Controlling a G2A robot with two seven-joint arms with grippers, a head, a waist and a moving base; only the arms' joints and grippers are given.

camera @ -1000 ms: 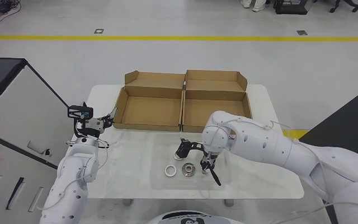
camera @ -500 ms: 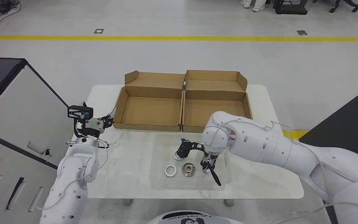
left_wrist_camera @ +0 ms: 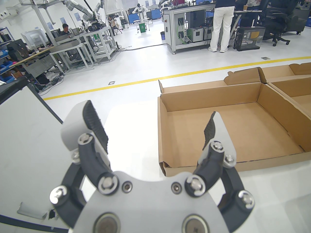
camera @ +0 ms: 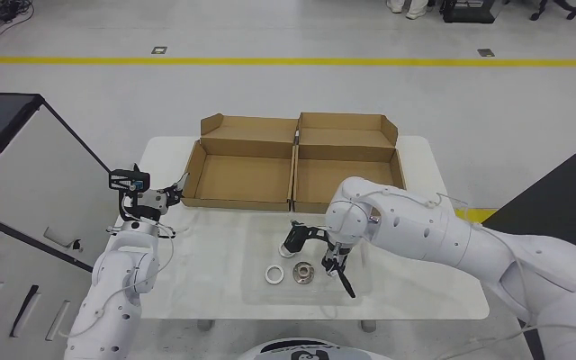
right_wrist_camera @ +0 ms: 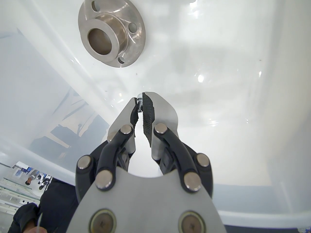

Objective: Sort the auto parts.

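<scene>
— Low in the middle of the top view, over the front of the white bench [camera: 216, 261], what does the right tool [camera: 328, 265] have?

— A small threaded silver screw [right_wrist_camera: 139, 99]. The pads are clenched on it. Its long axis runs along the fingers and its tip points back toward the palm, just above the glossy pale tray floor [right_wrist_camera: 218, 49].

— And the pieces around it?

— A round steel flange with a raised hub [right_wrist_camera: 111, 32] lies flat just to the left of the tool in the top view, apart from it. A white ring [camera: 273, 274] sits just beyond the flange, further left.

— So where does the screw go?

— My guess is one of two boxes side by side toward the top of the frame: the left open brown cardboard box [camera: 241, 180] or the right open brown cardboard box [camera: 346, 184]. The right one lies almost straight up-frame from the tool, nearer than the left.

— Could the left tool [left_wrist_camera: 150, 109] help?

— It hangs released, holding nothing, beside the left box's outer corner at the left of the frame, well apart from the tray. The right arm is clearly the nearer one, and it has the screw in hand.
</scene>
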